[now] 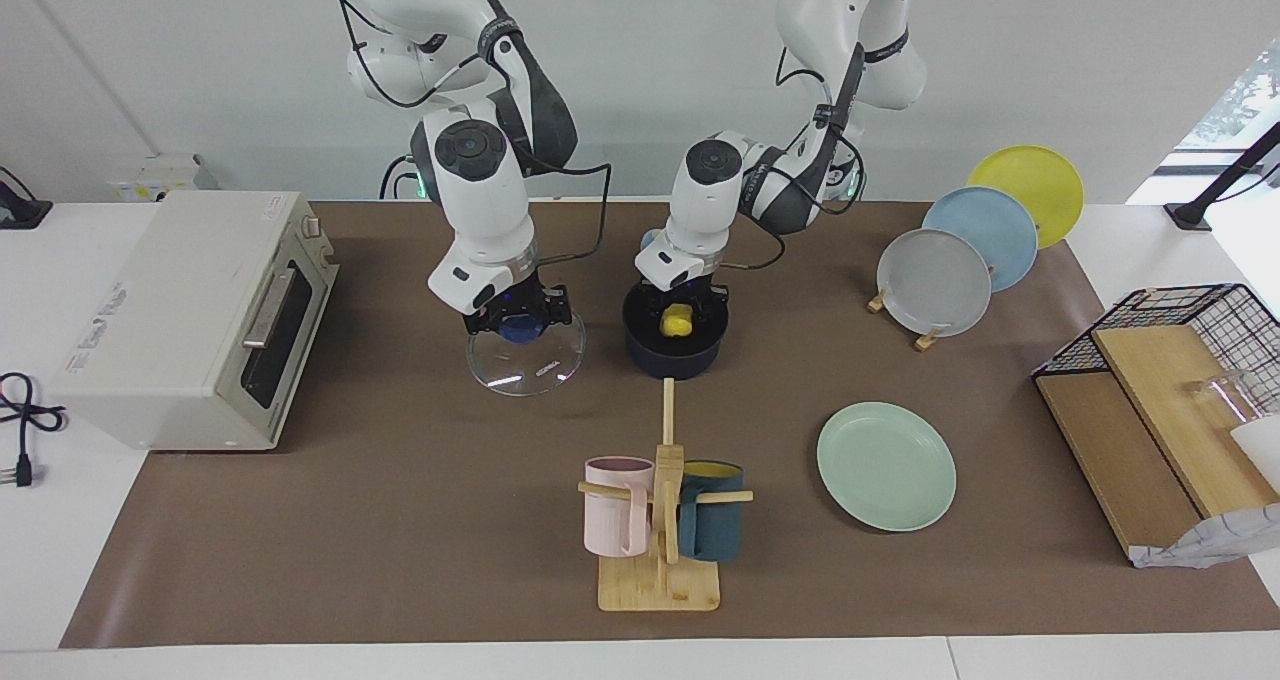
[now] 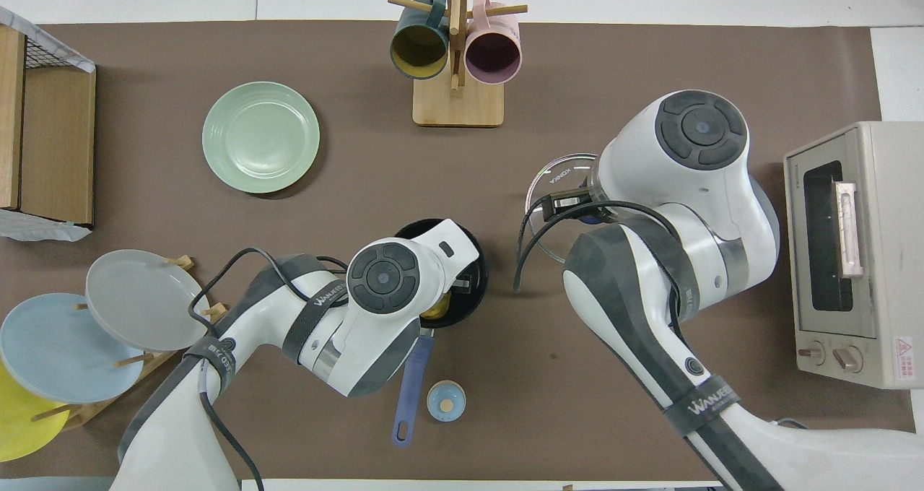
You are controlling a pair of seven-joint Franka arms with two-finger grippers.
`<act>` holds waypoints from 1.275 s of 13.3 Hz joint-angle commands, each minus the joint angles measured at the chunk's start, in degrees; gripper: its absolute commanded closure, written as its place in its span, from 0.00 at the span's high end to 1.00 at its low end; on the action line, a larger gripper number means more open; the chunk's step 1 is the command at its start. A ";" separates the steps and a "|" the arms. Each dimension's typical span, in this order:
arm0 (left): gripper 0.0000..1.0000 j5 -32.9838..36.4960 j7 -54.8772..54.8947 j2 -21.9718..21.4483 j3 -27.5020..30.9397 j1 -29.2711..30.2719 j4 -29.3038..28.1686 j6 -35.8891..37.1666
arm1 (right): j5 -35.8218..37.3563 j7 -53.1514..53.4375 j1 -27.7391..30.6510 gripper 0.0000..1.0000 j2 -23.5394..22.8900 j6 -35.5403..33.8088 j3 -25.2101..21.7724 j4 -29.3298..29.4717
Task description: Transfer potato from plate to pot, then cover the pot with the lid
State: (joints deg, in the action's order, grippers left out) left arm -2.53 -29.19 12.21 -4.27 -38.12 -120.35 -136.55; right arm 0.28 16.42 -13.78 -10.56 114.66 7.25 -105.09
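Left tool (image 1: 683, 312): low inside the mouth of the pot, its fingers either side of the potato; whether they clamp it or have let go cannot be told.
Potato (image 1: 678, 321): bright yellow, directly under the left tool, inside the pot; in the overhead view only a sliver of yellow shows beneath the left arm's wrist.
Pot (image 1: 672, 350): dark navy, standing on the tabletop right below the left tool; its blue handle (image 2: 411, 388) runs from the pot toward the robots.
Right tool (image 1: 520, 318): on the lid, its fingers closed around the blue knob (image 1: 519, 329).
Lid (image 1: 527, 360): clear glass with a metal rim, hanging tilted from the right tool, its lower edge well above the tabletop, beside the pot toward the right arm's end.
Plate (image 1: 886, 466): pale mint green, bare, well apart from the left tool, farther from the robots than the pot and toward the left arm's end.
Bell (image 2: 445, 401): small, blue-topped, just beside the pot handle's end, nearer to the robots than the left tool.
Mug stand (image 1: 662, 520): wooden, with a pink mug (image 1: 614, 506) and a dark teal mug (image 1: 711, 512), farther from the robots than both tools.
Toaster oven (image 1: 195, 315): at the right arm's end of the tabletop, well apart from the right tool.
Plate rack: grey plate (image 1: 933, 282), blue plate (image 1: 982, 236) and yellow plate (image 1: 1030, 192) standing upright, at the left arm's end.
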 commanded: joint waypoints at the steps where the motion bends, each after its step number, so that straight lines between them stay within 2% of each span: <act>1: 1.00 2.09 -0.96 -0.52 1.11 -1.08 -0.24 -0.73 | -1.07 1.42 0.07 0.00 -0.16 -1.37 0.22 1.29; 4: 1.00 2.09 -0.43 -2.19 1.37 -0.03 3.26 4.78 | -1.07 1.51 -0.54 0.00 -0.16 -1.28 0.22 1.29; 8: 1.00 1.92 3.77 -5.43 1.37 5.40 14.51 22.17 | -1.07 3.61 -1.50 0.00 -0.16 -0.84 0.22 1.29; 10: 1.00 1.22 8.60 -7.98 1.37 10.15 18.38 28.07 | -1.07 5.36 -2.47 0.00 -0.25 -0.58 0.22 1.29; 12: 1.00 -0.45 14.22 -10.53 1.37 15.24 21.98 33.87 | -1.16 10.18 -5.71 0.00 -0.25 -0.14 0.22 2.25; 14: 1.00 -0.90 18.89 -10.71 1.55 19.73 26.20 39.85 | -1.25 16.59 -10.01 0.00 -0.42 -0.05 0.22 3.91; 17: 1.00 -0.55 22.23 -11.50 1.72 24.65 27.89 42.25 | -0.46 25.47 -17.83 0.00 -2.35 3.63 0.13 5.50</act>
State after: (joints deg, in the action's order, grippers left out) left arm -2.43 -9.52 0.36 -2.07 -16.13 -93.65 -96.17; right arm 0.16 37.24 -28.26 -10.94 116.36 7.50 -101.71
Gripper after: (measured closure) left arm 0.000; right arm 0.564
